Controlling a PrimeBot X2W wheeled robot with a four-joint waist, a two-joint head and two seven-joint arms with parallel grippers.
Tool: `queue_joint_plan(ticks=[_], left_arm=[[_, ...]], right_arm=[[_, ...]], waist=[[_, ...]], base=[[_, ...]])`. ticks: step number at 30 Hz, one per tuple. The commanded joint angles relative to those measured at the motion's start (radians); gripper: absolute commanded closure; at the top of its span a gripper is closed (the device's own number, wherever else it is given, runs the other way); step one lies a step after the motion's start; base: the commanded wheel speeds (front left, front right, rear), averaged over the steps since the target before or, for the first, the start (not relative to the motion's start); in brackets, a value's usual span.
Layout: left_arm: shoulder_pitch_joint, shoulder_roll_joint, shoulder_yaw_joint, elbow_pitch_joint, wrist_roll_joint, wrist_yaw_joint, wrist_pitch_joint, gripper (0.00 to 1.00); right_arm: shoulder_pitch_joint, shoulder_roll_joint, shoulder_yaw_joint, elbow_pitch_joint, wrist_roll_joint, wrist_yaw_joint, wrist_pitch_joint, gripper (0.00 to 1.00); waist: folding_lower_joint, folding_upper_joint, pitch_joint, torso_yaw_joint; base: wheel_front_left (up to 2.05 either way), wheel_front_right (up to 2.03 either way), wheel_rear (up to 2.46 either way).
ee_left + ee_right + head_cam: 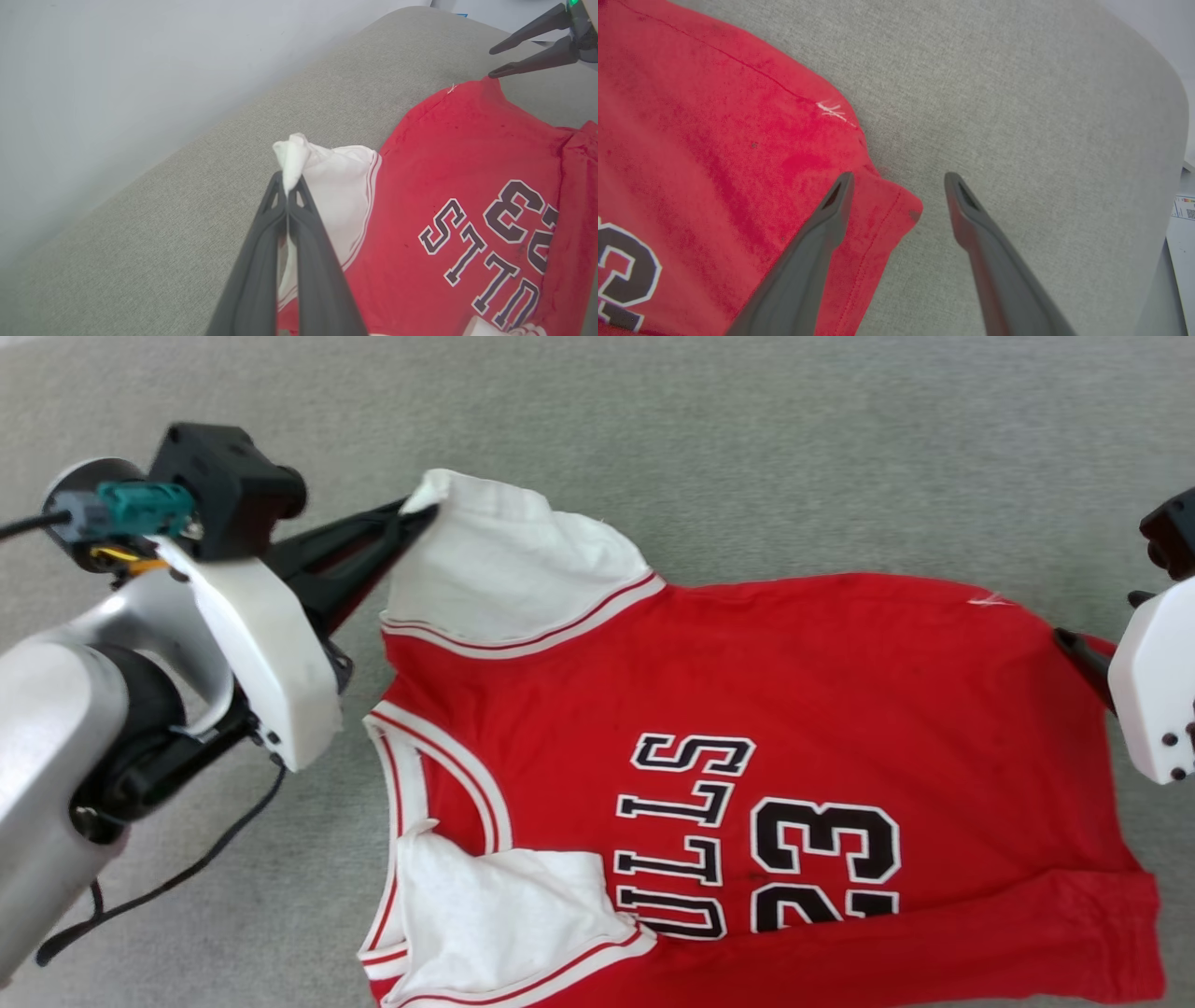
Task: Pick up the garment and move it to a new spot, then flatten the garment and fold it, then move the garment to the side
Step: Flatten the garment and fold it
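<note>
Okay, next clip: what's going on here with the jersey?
A two-armed robot is working on a red basketball-style T-shirt with white sleeves, spread lettering-up on a grey fabric surface. The left tool is shut, pinching the tip of one white sleeve. The right tool is open, with its fingers straddling the shirt's red hem corner but not gripping it.

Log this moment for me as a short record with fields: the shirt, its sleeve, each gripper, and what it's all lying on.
garment: red BULLS 23 jersey shirt, spread out, lettering facing up
sleeve: far white sleeve, tip pinched
left gripper: shut on the sleeve tip
right gripper: open, fingers either side of the hem corner, not closed on it
surface: gray fabric surface
</note>
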Motion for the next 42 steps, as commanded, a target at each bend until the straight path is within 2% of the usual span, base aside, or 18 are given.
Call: queue_joint_plan(ticks=[1, 8, 16, 17, 18, 22, 30, 42], left_arm=[[0.014, -0.008, -0.003, -0.024, 0.01, 0.01, -0.01, 1.0], [0.02, -0.034, -0.018, -0.089, 0.034, 0.023, -0.029, 1.0], [0.008, -0.067, -0.036, -0.081, 0.053, 0.016, -0.049, 1.0], [0.009, -0.067, -0.038, -0.077, 0.052, 0.015, -0.049, 1.0], [0.013, -0.069, -0.039, -0.072, 0.049, 0.015, -0.05, 1.0], [0.03, -0.07, -0.044, -0.049, 0.048, 0.019, -0.06, 1.0], [0.096, -0.05, -0.05, -0.01, 0.038, 0.046, -0.086, 1.0], [0.316, 0.047, -0.059, -0.084, -0.027, 0.145, -0.131, 1.0]], right_arm=[[-0.035, -0.018, 0.024, 0.028, 0.009, -0.001, 0.02, 0.0], [-0.087, -0.068, 0.132, 0.149, 0.011, -0.001, 0.05, 0.0], [-0.077, -0.065, 0.213, 0.273, 0.019, -0.001, 0.009, 0.0], [-0.073, -0.064, 0.225, 0.285, 0.021, -0.001, 0.006, 0.2], [-0.071, -0.063, 0.237, 0.295, 0.023, -0.001, 0.001, 1.0], [-0.078, -0.067, 0.248, 0.32, 0.03, -0.001, -0.04, 1.0], [-0.09, -0.033, 0.148, 0.312, 0.067, -0.001, -0.186, 1.0], [0.161, 0.014, -0.014, 0.195, 0.069, -0.001, -0.35, 1.0]], waist=[[0.0, 0.0, 0.023, 0.035], [0.0, 0.0, 0.057, 0.088], [0.0, 0.0, 0.072, 0.122], [0.0, 0.0, 0.072, 0.124], [0.0, 0.0, 0.071, 0.125], [0.0, 0.0, 0.054, 0.124], [0.0, 0.0, -0.041, 0.091], [0.0, 0.0, -0.185, 0.062]], base=[[0.0, 0.0, 0.0], [0.0, 0.0, 0.0], [0.0, 0.0, 0.0], [0.0, 0.0, 0.0], [0.0, 0.0, 0.0], [0.0, 0.0, 0.0], [0.0, 0.0, 0.0], [0.0, 0.0, 0.0]])
